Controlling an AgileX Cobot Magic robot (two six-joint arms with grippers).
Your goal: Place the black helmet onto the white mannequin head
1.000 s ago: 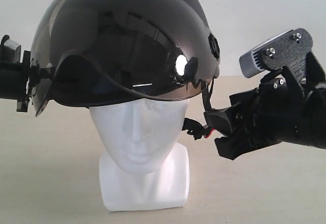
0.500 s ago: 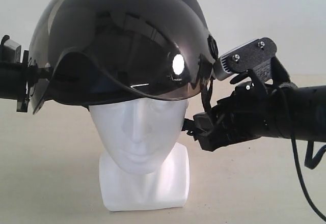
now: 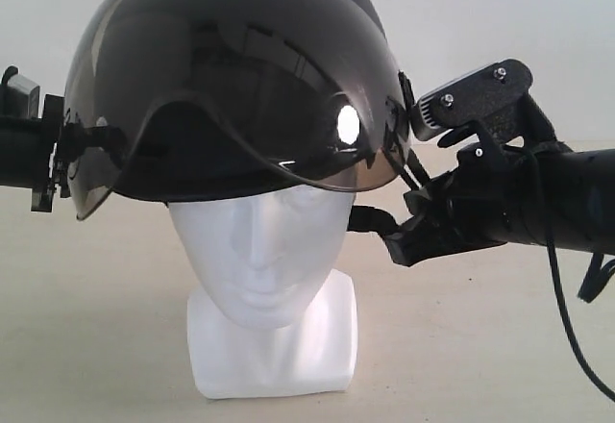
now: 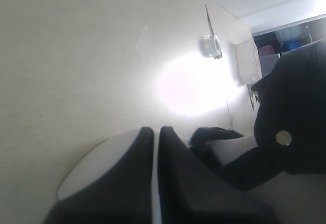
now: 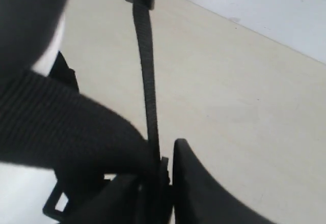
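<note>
The black helmet point(image 3: 231, 87), tinted visor down, sits low over the crown of the white mannequin head point(image 3: 264, 260), covering it to the brow. At the helmet's left edge my left gripper point(image 3: 48, 159) is closed beside the rim. In the left wrist view its fingers point(image 4: 156, 132) stand almost together with a thin pale sliver between them, and the helmet shell point(image 4: 300, 91) lies beyond. My right gripper point(image 3: 389, 231) is beside the head's cheek on the right. The right wrist view shows it point(image 5: 165, 158) shut on the taut black chin strap point(image 5: 145, 71).
The head stands on a beige tabletop point(image 3: 480, 346) before a pale wall. A small round clear object point(image 4: 210, 46) lies far off on the table. The right arm and its cable point(image 3: 557, 288) cross the right side.
My right gripper moved left to the helmet's side and closed on the chin strap, then rose slightly. The helmet shifted slightly to the right and the visor tilted. The left arm stayed put.
</note>
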